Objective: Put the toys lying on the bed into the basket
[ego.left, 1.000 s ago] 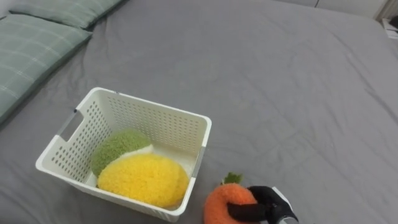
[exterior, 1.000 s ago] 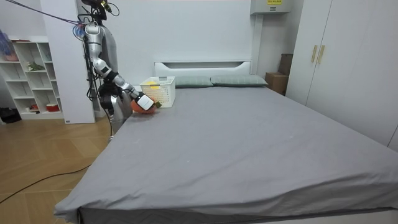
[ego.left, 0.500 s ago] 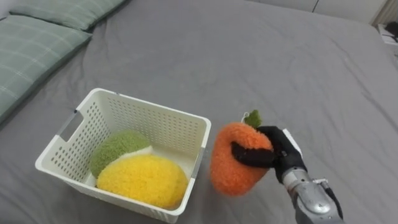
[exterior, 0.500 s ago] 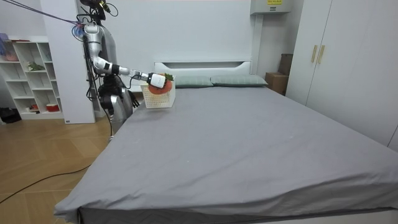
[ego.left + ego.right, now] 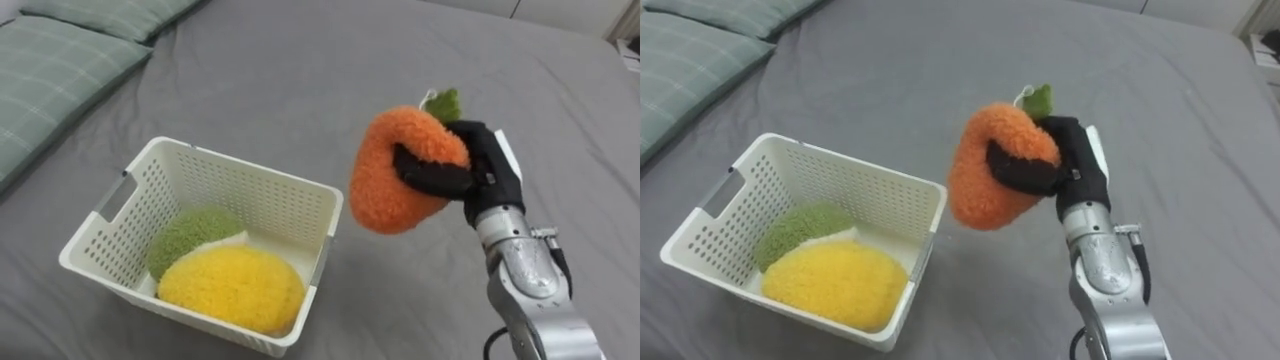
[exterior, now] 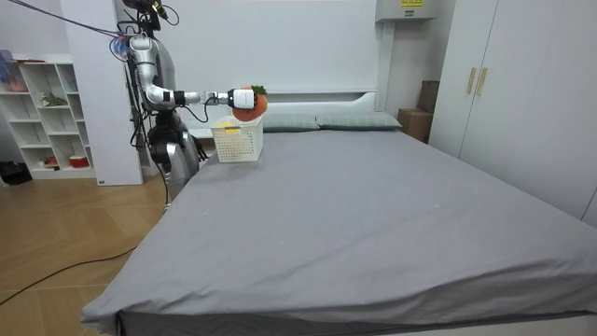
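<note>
above the bed [image 5: 300, 80], just right of the basket [image 5: 240, 172], the right hand [image 5: 480, 170] is clamped round the orange plush toy [image 5: 395, 185], held aloft. its long axis tilts; green leaf [image 5: 445, 103] points up-right; rounded end down-left.

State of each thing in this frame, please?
White basket: upright on the bed, open-topped.
Yellow plush toy: lying in the white basket.
Green plush toy: in the white basket, beside the yellow one.
Orange plush toy: held in the air, right of the white basket.
Right hand: fingers curled round the orange plush toy.
</note>
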Controlling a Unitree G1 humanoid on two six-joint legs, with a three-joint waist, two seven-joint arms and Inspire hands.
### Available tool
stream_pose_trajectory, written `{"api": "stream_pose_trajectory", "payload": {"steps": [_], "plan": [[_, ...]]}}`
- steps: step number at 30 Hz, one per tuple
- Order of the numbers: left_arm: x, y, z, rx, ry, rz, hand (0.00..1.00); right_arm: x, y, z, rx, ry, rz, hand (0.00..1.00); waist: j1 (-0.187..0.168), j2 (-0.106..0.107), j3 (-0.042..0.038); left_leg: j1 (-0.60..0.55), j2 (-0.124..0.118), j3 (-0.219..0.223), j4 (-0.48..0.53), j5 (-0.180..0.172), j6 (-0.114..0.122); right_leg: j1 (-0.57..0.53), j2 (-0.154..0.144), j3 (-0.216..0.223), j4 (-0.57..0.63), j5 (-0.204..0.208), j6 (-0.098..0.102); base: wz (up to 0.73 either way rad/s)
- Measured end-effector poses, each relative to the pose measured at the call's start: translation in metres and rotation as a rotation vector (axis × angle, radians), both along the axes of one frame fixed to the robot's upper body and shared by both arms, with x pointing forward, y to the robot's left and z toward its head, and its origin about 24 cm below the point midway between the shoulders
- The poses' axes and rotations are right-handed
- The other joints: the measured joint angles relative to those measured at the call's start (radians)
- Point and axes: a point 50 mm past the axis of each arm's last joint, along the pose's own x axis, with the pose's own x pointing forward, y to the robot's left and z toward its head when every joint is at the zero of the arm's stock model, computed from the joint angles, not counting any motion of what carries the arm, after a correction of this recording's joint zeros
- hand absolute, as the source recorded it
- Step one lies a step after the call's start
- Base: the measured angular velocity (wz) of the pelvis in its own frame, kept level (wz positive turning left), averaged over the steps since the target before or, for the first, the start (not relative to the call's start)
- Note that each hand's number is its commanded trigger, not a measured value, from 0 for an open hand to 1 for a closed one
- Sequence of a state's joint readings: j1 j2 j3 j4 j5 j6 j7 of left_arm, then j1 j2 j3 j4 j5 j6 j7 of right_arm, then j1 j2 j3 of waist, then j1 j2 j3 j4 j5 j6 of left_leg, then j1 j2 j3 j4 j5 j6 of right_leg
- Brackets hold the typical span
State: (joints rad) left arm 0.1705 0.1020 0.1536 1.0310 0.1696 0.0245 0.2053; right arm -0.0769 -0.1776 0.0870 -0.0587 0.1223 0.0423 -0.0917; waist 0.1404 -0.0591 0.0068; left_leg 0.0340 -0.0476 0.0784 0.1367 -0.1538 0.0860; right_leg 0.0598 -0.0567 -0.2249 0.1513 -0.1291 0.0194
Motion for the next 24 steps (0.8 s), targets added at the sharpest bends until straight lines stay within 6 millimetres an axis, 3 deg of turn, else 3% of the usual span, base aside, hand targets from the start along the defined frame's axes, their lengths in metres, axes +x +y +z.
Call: {"api": "stream_pose_trajectory", "payload": {"steps": [7,11,14,18,19,21,23,24], "plan": [[-0.002,0.002,0.0,0.013,0.02,-0.029,0.0,0.006,0.013,0.034,0.005,-0.139,0.059,1.0,0.023,-0.017,-0.0045,0.009,0.0,-0.004,-0.002,0.0,0.0,0.01,0.001,0.0,-0.001,0.0,0.0,0.02],[-0.001,0.002,0.0,0.013,0.022,-0.03,0.0,0.005,0.02,0.041,0.042,-0.161,0.097,1.0,0.039,-0.03,-0.0054,0.012,0.0,-0.004,-0.001,0.0,0.0,0.011,0.0,0.002,-0.001,0.0,0.0,0.0],[-0.002,0.002,-0.001,0.015,0.034,-0.027,0.0,0.006,0.027,0.042,0.049,-0.162,0.126,1.0,0.05,-0.033,-0.0013,0.008,-0.001,-0.011,0.0,0.0,0.0,0.013,0.0,0.0,-0.001,0.0,0.0,0.04],[0.001,0.0,-0.001,0.023,0.053,-0.062,0.0,0.009,0.04,0.049,0.025,-0.19,0.17,1.0,0.058,-0.038,-0.0034,-0.011,-0.003,-0.026,0.01,0.0,0.0,0.004,-0.001,-0.012,-0.001,0.0,0.0,0.11],[0.002,0.001,-0.001,0.026,0.053,-0.067,0.0,0.011,0.045,0.052,0.023,-0.202,0.19,0.98,0.061,-0.033,0.0001,-0.013,-0.002,-0.032,0.015,0.0,0.0,0.005,-0.001,-0.018,-0.001,0.0,0.0,0.13],[0.004,0.0,-0.001,0.03,0.056,-0.075,0.0,0.012,0.051,0.056,0.017,-0.216,0.217,0.84,0.067,-0.032,0.0002,-0.013,-0.002,-0.035,0.015,0.0,-0.001,0.006,-0.001,-0.026,-0.001,0.0,0.0,0.1],[0.006,0.0,0.0,0.028,0.058,-0.077,0.0,0.012,0.059,0.058,0.029,-0.225,0.242,0.59,0.087,-0.034,-0.0009,-0.012,-0.001,-0.036,0.016,0.0,-0.001,0.007,-0.001,-0.028,-0.001,0.0,0.0,0.05],[0.007,0.0,0.0,0.027,0.056,-0.078,0.0,0.012,0.06,0.058,0.03,-0.225,0.244,0.29,0.091,-0.033,0.0001,-0.012,-0.001,-0.037,0.016,0.0,-0.001,0.008,-0.001,-0.029,-0.002,0.0,0.0,0.06]]}}
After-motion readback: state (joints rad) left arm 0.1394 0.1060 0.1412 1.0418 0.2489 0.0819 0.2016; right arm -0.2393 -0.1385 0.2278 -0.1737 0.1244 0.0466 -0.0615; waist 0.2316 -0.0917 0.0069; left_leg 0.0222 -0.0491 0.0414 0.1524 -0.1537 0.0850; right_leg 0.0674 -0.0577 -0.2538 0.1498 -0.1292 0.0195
